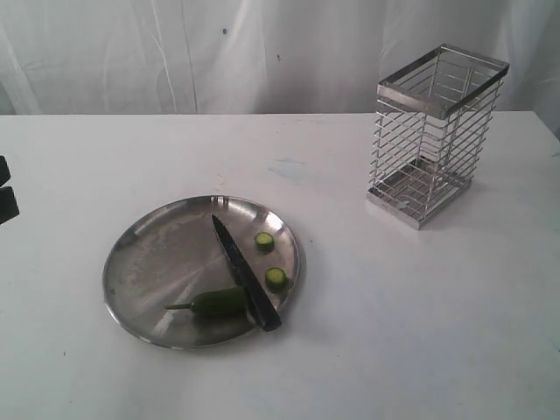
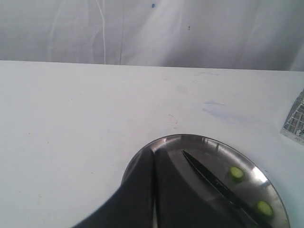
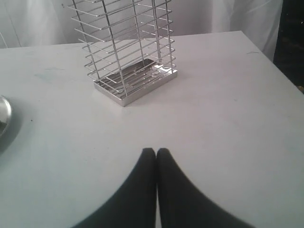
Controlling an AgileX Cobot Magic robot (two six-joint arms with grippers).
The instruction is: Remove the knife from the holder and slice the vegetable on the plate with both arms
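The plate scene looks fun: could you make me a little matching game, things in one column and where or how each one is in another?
Things:
1. knife
2. holder
3. whole part of the vegetable
4. two cut rounds

States:
A. stands empty on the table, apart from the plate
B. lie on the plate on the holder's side of the blade
C. lies across the plate, handle end at the rim
D. lies on the plate, stem end away from the handle

Pairs: 1-C, 2-A, 3-D, 4-B
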